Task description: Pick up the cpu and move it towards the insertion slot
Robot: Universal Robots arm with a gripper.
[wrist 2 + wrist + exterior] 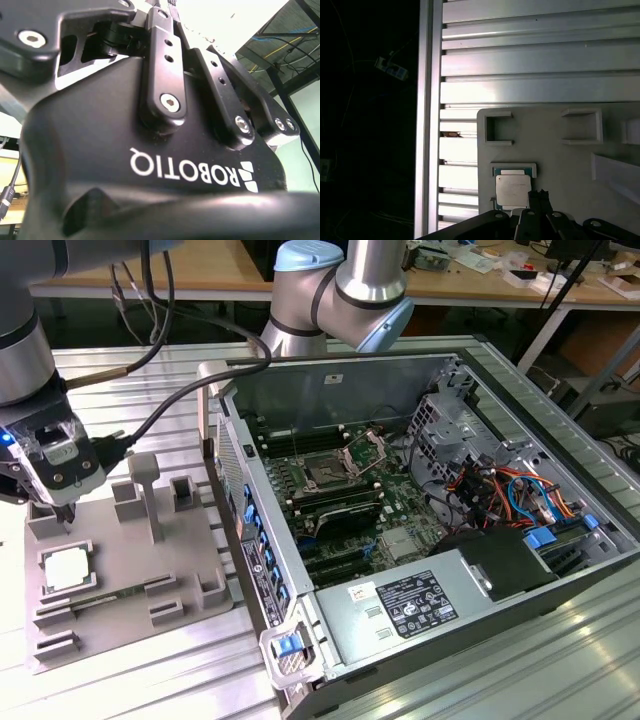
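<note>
The cpu (pixel 68 568) lies flat in a recess of the grey tray (pixel 130 575) at the exterior view's left, its silvery top up. My gripper (pixel 62 512) hangs just above the tray's back edge, a short way behind the cpu, and holds nothing. In the first wrist view the cpu (pixel 512 189) sits right beside the gripper (pixel 538 194), whose dark fingers meet in a point, shut. The second wrist view gives a close look at the gripper's black body (pixel 150 165). The insertion slot (pixel 327 472) is in the motherboard inside the open computer case, its metal frame raised.
The open case (pixel 420 490) lies on the slatted aluminium table (pixel 150 370), with a power supply (pixel 415 605), drive cage and coloured cables inside. A tall grey post stands on the tray near the gripper. The table's edge (pixel 422 125) drops off beside the tray.
</note>
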